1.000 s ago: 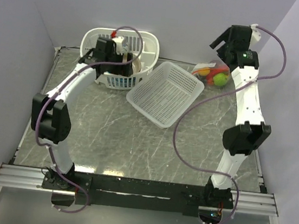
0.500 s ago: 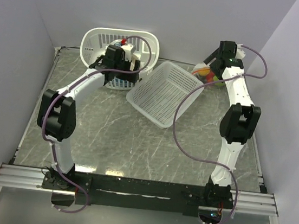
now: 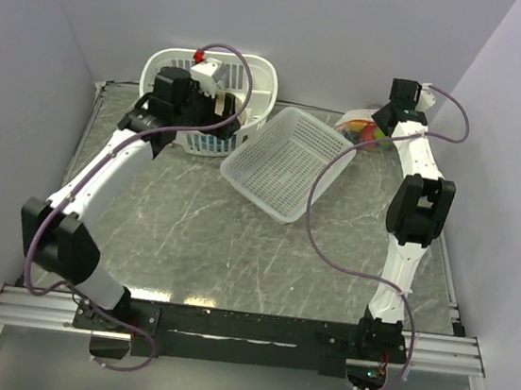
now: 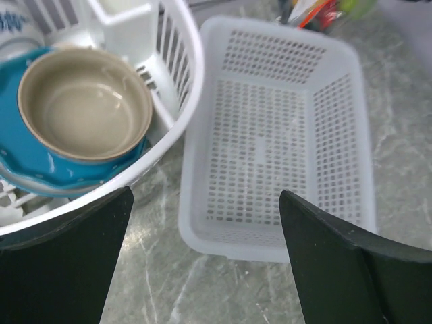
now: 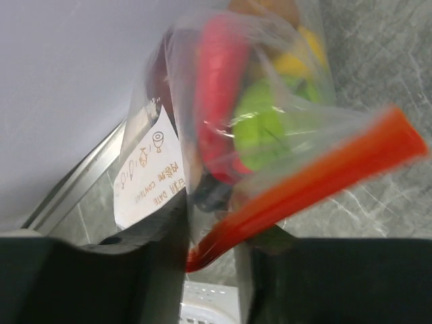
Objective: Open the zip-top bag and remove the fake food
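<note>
At far-right corner, right fingers are closing on zip-top bag, fake food inside.

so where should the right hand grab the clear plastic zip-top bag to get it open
Grip the orange-red zip strip along the mouth of the clear crinkly plastic bag, at the end nearest the right hand, coming from the mouth side. The strip juts out past the film, clear of the plastic fruit inside.
</note>
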`<state>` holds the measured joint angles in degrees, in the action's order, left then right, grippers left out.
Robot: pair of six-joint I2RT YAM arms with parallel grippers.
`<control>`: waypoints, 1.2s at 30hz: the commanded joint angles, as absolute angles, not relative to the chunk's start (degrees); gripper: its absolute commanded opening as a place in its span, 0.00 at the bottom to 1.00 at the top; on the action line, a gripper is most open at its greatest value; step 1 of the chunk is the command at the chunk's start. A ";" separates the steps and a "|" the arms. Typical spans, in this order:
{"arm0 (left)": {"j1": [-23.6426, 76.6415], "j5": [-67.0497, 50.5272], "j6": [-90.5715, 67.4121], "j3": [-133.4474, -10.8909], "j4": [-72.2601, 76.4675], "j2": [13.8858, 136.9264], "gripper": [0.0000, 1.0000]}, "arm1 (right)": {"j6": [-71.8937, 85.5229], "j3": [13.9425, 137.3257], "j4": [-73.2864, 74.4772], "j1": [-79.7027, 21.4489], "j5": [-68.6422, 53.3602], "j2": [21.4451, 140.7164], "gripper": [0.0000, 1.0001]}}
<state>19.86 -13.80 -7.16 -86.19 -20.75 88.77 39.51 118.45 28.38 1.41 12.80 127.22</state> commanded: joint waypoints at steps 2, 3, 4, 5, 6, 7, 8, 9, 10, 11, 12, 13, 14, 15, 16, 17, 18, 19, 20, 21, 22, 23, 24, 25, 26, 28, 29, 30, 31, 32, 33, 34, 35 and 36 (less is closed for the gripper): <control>22.58 -14.08 -5.89 -78.15 -20.49 87.36 0.97 | 39.46 118.04 24.08 1.41 13.18 127.18 0.16; 23.28 -13.19 -5.71 -76.66 -19.78 87.62 0.97 | 39.29 117.86 23.91 1.41 13.18 126.57 0.13; 23.55 -12.40 -5.71 -73.94 -18.91 87.97 0.97 | 39.29 117.43 23.73 1.41 13.10 126.04 0.08; 23.90 -11.52 -5.45 -72.70 -17.94 88.85 0.97 | 39.20 116.03 22.77 1.41 13.01 125.43 0.06; 24.25 -9.43 -5.19 -71.90 -16.10 89.47 0.97 | 39.20 114.97 21.98 1.41 12.75 123.77 0.05; 24.26 -8.62 -5.10 -70.85 -15.04 90.26 0.97 | 39.29 113.83 21.28 1.41 12.48 122.79 0.03; 24.34 -7.66 -4.84 -70.75 -14.33 91.83 0.97 | 39.20 111.30 19.27 1.41 11.44 121.65 0.02; 24.35 -5.82 -4.31 -70.84 -12.93 92.63 0.97 | 39.20 109.88 18.20 1.41 10.99 119.29 0.01; 24.35 -4.84 -4.05 -71.45 -12.31 94.38 0.97 | 39.20 108.38 15.76 1.41 10.29 117.96 0.01; 24.35 -3.96 -3.61 -71.89 -11.61 95.18 0.97 | 39.03 105.41 14.43 1.41 9.15 116.56 0.00; 24.35 -2.91 -3.52 -72.50 -10.99 95.97 0.97 | 38.85 103.90 13.20 1.32 8.44 114.02 0.00; 24.35 -2.73 -3.43 -73.64 -10.64 97.37 0.97 | 38.41 102.49 10.92 1.32 7.83 112.69 0.00; 24.35 -2.64 -3.43 -74.00 -10.37 97.99 0.97 | 38.15 99.78 9.94 1.23 7.21 111.28 0.00; 24.35 -2.64 -3.69 -74.53 -10.20 98.61 0.97 | 37.97 98.71 9.24 1.23 6.42 108.83 0.00; 24.35 -2.98 -3.87 -74.97 -9.59 99.66 0.97 | 37.10 97.40 7.58 1.06 5.98 107.50 0.00; 24.35 -3.51 -4.30 -75.14 -9.49 100.10 0.97 | 36.57 95.21 7.04 0.97 5.72 106.10 0.00; 24.43 -3.95 -4.48 -75.23 -9.58 100.54 0.97 | 36.04 94.23 6.60 0.79 5.63 103.65 0.00; 24.52 -4.83 -4.74 -75.23 -9.67 101.33 0.97 | 34.99 93.35 6.16 0.62 5.54 102.41 0.00; 24.87 -5.44 -5.36 -74.97 -9.67 101.42 0.97 | 34.46 92.21 6.07 0.44 5.54 100.13 0.00; 24.96 -6.32 -5.54 -74.54 -9.67 101.51 0.97 | 33.84 91.76 6.06 0.35 5.62 98.98 0.00; 25.22 -7.55 -5.71 -73.23 -9.58 101.17 0.99 | 32.62 91.50 6.50 0.26 5.45 97.92 0.00; 25.83 -9.04 -5.71 -72.34 -9.41 100.81 0.99 | 32.17 91.23 6.59 0.26 5.45 96.00 0.00; 26.19 -9.75 -5.71 -71.38 -9.23 100.46 0.99 | 32.08 90.97 6.59 0.26 5.54 95.02 0.00; 26.54 -10.45 -5.45 -69.89 -9.32 99.85 0.97 | 31.91 90.62 6.68 0.26 5.10 94.05 0.00; 27.15 -12.03 -5.10 -69.26 -10.01 99.58 0.95 | 31.73 90.88 7.11 0.26 4.75 92.91 0.00; 27.51 -13.27 -4.84 -67.86 -11.07 98.80 0.93 | 31.73 92.45 9.21 0.26 4.22 92.38 0.00; 27.77 -14.75 -4.75 -67.33 -11.94 98.44 0.92 | 31.64 92.98 9.75 0.26 4.04 92.11 0.00; 27.77 -15.46 -4.66 -66.37 -12.48 97.92 0.91 | 31.73 93.42 10.36 0.26 4.04 91.94 0.00; 27.86 -16.43 -4.66 -65.92 -13.00 97.04 0.90 | 31.90 93.86 11.50 0.26 3.96 91.85 0.00; 27.77 -17.39 -4.31 -65.66 -13.96 96.51 0.89 | 32.08 94.65 12.12 0.26 3.61 91.85 0.00; 27.86 -19.75 -4.05 -65.13 -15.71 96.07 0.88 | 32.25 95.01 12.65 0.26 3.26 91.85 0.00; 27.86 -20.91 -3.78 -64.87 -16.86 94.85 0.85 | 32.69 95.53 13.87 0.26 2.99 91.85 0.00; 27.95 -22.31 -2.91 -64.78 -17.92 94.31 0.84 | 32.78 95.71 14.50 0.26 2.90 91.67 0.00; 27.95 -25.54 -2.29 -64.43 -20.63 93.52 0.84 | 32.87 95.71 15.02 -1.39 2.81 91.41 0.00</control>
<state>27.59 -15.68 -4.93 -65.21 -14.11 98.59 32.93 92.44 14.06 0.51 3.97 93.47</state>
